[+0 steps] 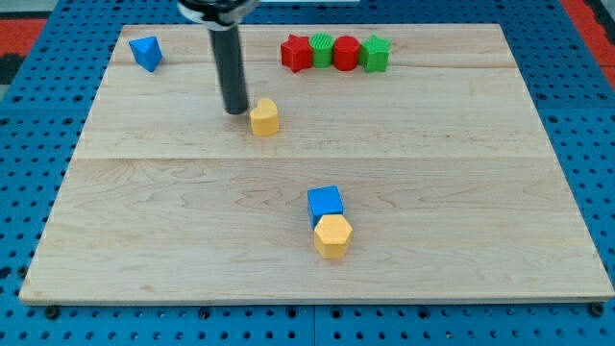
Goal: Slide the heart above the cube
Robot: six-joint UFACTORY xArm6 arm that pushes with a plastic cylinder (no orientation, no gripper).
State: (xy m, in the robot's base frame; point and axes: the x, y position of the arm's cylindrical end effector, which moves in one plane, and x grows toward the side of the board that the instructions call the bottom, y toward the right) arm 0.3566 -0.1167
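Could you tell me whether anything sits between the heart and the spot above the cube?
Nothing visible does. My tip is just left of the yellow heart, and the board between it and the blue cube is bare. The yellow hexagon touches the cube's bottom side.

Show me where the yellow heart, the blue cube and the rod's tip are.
yellow heart (264, 117): camera view, on its top face.
blue cube (325, 201): camera view, on its top face.
my tip (235, 110): camera view, on the rod's very end, just left of the heart.
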